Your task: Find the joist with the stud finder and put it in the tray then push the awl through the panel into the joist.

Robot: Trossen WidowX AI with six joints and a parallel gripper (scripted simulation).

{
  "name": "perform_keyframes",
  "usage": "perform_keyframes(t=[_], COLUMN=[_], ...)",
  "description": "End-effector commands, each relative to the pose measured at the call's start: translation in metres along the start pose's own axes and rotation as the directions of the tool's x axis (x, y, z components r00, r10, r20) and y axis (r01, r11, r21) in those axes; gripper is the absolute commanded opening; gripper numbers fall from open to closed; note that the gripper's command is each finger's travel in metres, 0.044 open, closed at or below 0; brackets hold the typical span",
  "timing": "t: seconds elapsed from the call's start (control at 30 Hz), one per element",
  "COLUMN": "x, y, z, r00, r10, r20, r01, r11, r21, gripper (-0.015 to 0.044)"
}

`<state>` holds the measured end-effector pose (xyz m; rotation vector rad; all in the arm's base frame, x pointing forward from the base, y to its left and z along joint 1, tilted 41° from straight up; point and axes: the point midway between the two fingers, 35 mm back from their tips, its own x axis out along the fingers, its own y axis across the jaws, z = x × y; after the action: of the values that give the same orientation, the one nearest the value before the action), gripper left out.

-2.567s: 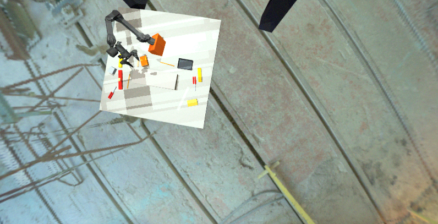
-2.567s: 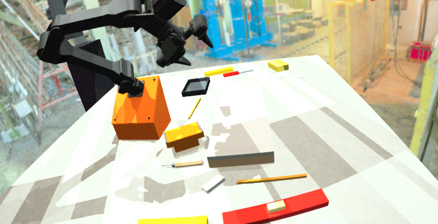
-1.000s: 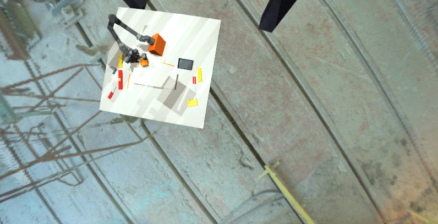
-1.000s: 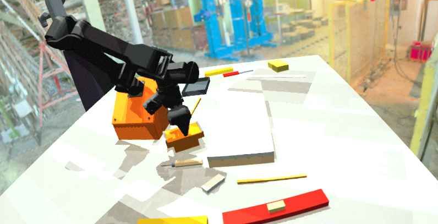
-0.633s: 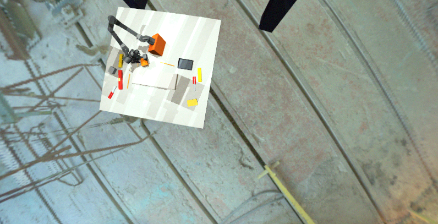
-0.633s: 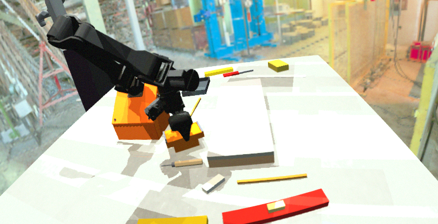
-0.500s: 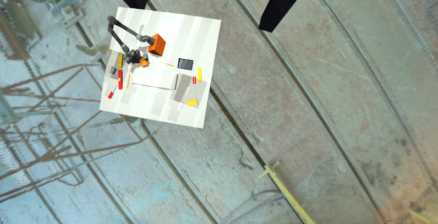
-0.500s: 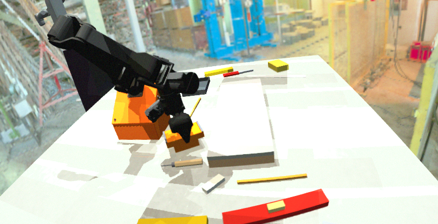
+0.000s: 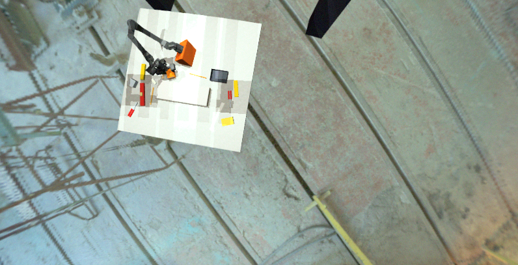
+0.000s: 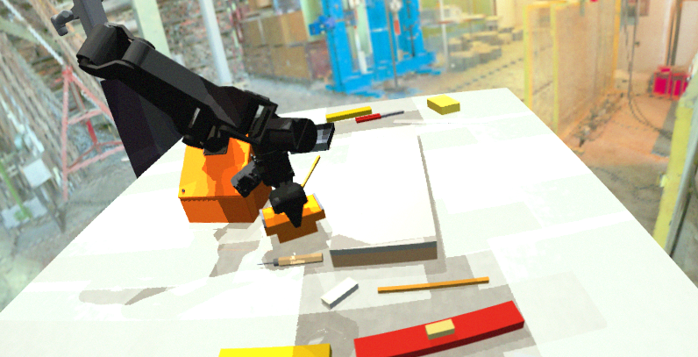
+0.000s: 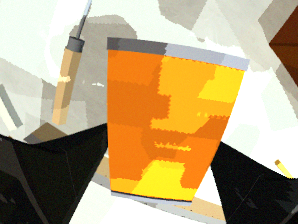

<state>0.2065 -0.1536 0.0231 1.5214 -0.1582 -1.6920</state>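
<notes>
The orange stud finder (image 9: 170, 74) (image 10: 273, 219) (image 11: 150, 115) stands on the table beside the arm's base. My gripper (image 10: 296, 218) (image 11: 161, 136) is around it, one finger on each side. The fingers stand wide and very close to its sides; the tips are partly hidden in the wrist view, so contact cannot be told. The awl (image 10: 302, 260) (image 11: 67, 85), with a wooden handle, lies on the table near the panel's corner. The pale floor panel (image 9: 185, 92) (image 10: 386, 198) lies flat. The dark tray (image 9: 219, 75) (image 10: 324, 138) is beyond the arm in the exterior view.
The orange base box (image 9: 186, 53) (image 10: 210, 178) is close behind the stud finder. A white block (image 10: 340, 292), a pencil (image 10: 431, 284) and a red level (image 10: 395, 337) lie on the awl's side. A red screwdriver (image 10: 367, 117) and a yellow block (image 10: 443, 105) lie at the far side.
</notes>
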Motion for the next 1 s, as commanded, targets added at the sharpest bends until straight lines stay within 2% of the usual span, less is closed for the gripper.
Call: perform_keyframes(t=[0.0, 0.13, 0.53, 0.97], x=[0.0, 0.0, -0.013, -0.032], y=[-0.001, -0.001, -0.001, -0.001], z=[0.0, 0.0, -0.002, -0.003], r00=[1.0, 1.0, 1.0, 1.0], r10=[-0.004, -0.004, -0.005, -0.005], r20=[-0.003, -0.003, -0.003, -0.004], r01=[0.004, 0.004, 0.005, 0.005], r11=[1.0, 1.0, 1.0, 1.0], r21=[-0.004, -0.004, -0.003, -0.003], gripper=[0.034, 0.0313, 0.0, 0.0])
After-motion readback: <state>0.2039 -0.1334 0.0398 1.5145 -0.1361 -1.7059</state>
